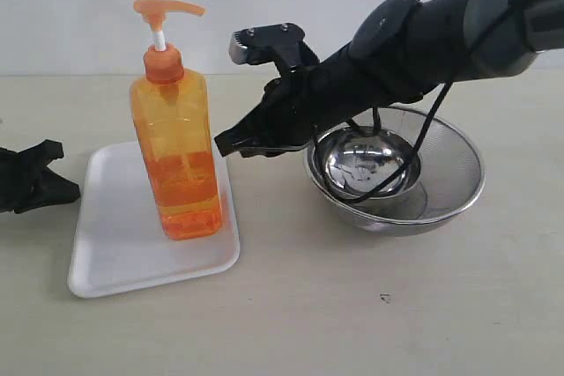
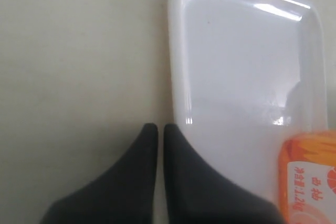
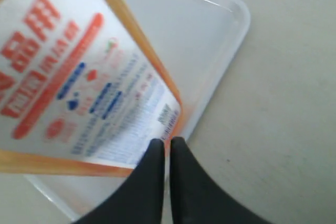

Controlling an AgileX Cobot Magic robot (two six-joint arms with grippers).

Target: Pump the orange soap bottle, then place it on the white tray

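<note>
On the white tray [image 1: 115,253] stands the orange soap bottle [image 1: 176,160], upright.

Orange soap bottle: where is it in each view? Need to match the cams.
Exterior view: the orange soap bottle stands upright on the white tray, left of centre.
Left wrist view: only a labelled corner of the bottle shows at the frame edge, on the tray.
Right wrist view: close up, the bottle and its label fill much of the frame, with the tray beyond it.
Shared landmark: the white tray.
</note>
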